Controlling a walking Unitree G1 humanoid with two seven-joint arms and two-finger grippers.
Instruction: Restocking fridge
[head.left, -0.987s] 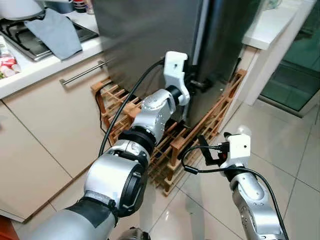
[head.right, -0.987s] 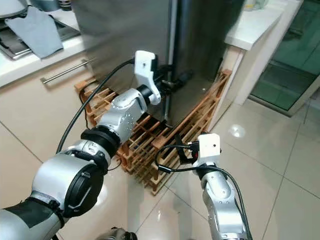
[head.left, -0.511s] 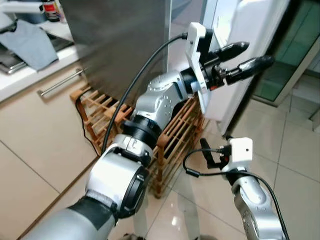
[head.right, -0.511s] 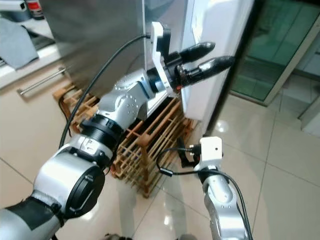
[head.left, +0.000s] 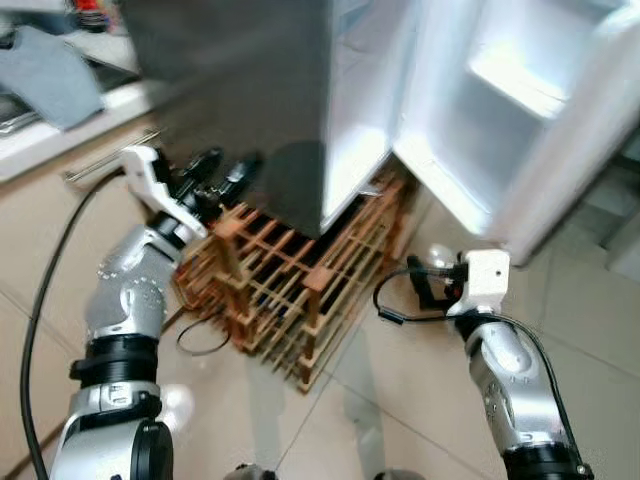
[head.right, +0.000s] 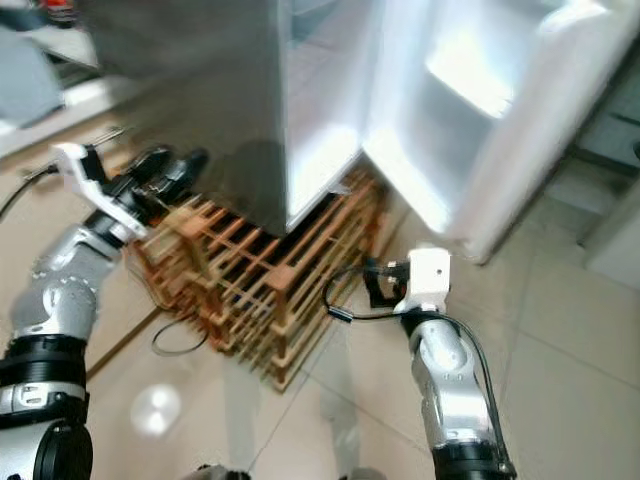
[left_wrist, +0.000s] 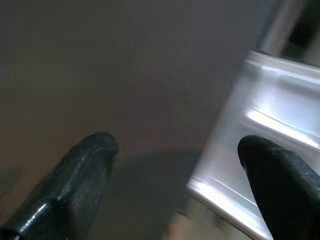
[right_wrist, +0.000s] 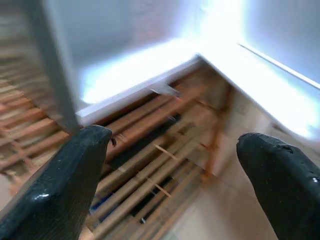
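Note:
The steel fridge (head.left: 250, 90) stands with its door (head.left: 520, 120) swung wide to the right, and its white inside is lit. My left gripper (head.left: 232, 162) is open and holds nothing. It hovers low beside the fridge's steel side, above the wooden rack (head.left: 300, 270). In the left wrist view the fingers (left_wrist: 90, 165) are spread before the grey side and the white door edge. My right gripper (head.left: 418, 285) is open and empty, low over the floor, facing the rack and the fridge's bottom edge (right_wrist: 140, 85).
The wooden lattice rack lies on the tiled floor (head.left: 400, 400) under and in front of the fridge. A black cable (head.left: 200, 335) loops beside it. A counter with a grey cloth (head.left: 50, 70) and a cabinet handle (head.left: 100, 160) are at the left.
The fridge door has swung fully open. My left gripper has left the door edge and moved to the left beside the steel side. The camera has shifted; the right arm has barely moved.

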